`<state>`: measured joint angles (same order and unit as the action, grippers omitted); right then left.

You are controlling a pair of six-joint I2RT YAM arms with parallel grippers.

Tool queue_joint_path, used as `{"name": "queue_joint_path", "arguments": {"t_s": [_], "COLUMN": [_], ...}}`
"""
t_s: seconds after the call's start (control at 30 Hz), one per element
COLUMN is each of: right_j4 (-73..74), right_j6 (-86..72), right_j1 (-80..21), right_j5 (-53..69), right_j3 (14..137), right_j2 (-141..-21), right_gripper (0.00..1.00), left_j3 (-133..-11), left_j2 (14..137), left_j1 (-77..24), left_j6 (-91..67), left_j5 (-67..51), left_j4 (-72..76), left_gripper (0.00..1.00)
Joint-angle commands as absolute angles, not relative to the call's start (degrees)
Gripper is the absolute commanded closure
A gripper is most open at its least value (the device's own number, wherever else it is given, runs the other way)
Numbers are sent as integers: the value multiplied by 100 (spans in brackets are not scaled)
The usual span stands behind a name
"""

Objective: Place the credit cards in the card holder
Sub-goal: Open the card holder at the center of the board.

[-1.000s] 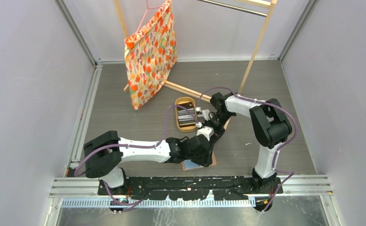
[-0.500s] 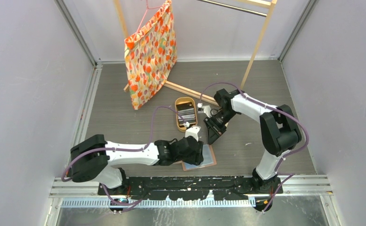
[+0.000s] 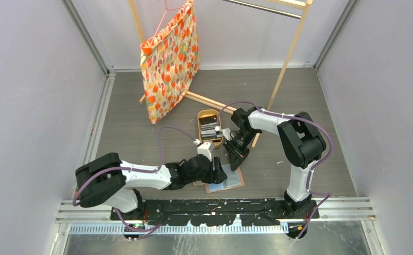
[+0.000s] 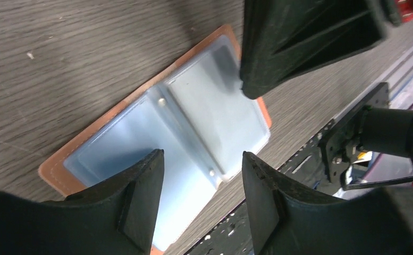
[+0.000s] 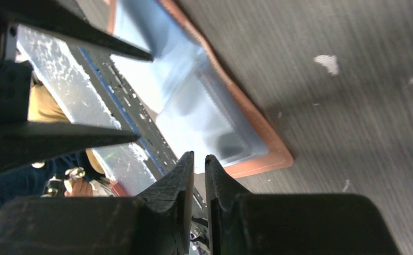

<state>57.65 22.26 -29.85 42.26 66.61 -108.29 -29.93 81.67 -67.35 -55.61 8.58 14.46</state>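
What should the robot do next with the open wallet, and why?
Probably lower the left claw a little to pin the open salmon-tan leather wallet. That claw hangs open right over its light-blue pockets, while the nearly shut right claw is at the other half. No card shows in it, so I can't tell whether it holds one.

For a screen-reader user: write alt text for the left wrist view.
An open card holder lies flat on the wood-grain table, blue pockets facing up. The left claw hovers open over its near half, and the right claw reaches in from the top right, its tip at the far pocket.
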Motion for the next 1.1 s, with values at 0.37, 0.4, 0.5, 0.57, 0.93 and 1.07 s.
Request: {"name": "queue_joint_path", "arguments": {"t_s": [0.37, 0.4, 0.5, 0.57, 0.93, 1.07], "right_j4": [5452, 5293, 5043, 5768, 5526, 4784], "right_j6": [3048, 3268, 4430, 6546, 7918, 7080], "right_j1": [-3043, -3043, -3046, -3042, -3563, -3958], "right_j5": [4326, 4256, 4266, 4674, 4359, 3897], "right_j3": [6425, 6261, 5599, 5150, 4696, 4633], "right_j2": [-9159, -8735, -7874, -7570, -7716, -7827], "right_gripper": [79, 77, 65, 50, 67, 72], "left_j3": [-2561, -2532, -2429, -2320, -1755, -1724], "left_j2": [8035, 7961, 7717, 7566, 7238, 7451], "left_j1": [-6709, -6714, -6710, -6712, -6686, -6688], "left_j6": [-5717, -5683, -5550, -5482, -5670, -5742], "left_j5": [927, 959, 1012, 1027, 1160, 1122], "left_j4": [2857, 2871, 2919, 3015, 3659, 3902], "left_gripper": [41, 41, 40, 38, 37, 37]}}
